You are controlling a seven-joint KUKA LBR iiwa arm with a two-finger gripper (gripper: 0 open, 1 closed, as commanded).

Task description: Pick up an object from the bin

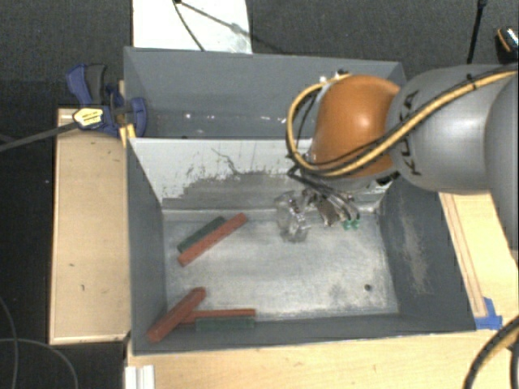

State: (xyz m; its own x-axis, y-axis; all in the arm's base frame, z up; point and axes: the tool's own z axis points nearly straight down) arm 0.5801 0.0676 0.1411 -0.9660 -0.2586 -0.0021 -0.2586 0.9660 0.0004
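Grey metal bin (150,217), arm (462,128) in from the right, orange cover (353,124) on the wrist. Gripper (294,224) low over bare bin floor, near the back wall, right of centre. Left of it, apart: tilted red bar (219,235) with dark green bar (195,236) touching alongside. Front-left corner: second red bar (174,314), tilted, meeting a flat red strip (231,314) with a green strip (225,324) against it.

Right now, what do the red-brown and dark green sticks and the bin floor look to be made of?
Red-brown sticks: matte, even colour, square edges, so probably painted wood or plastic; I cannot tell which. Dark green sticks: same look, same doubt. Bin floor: bare grey metal, dull sheen, pale scuffs and scratches.
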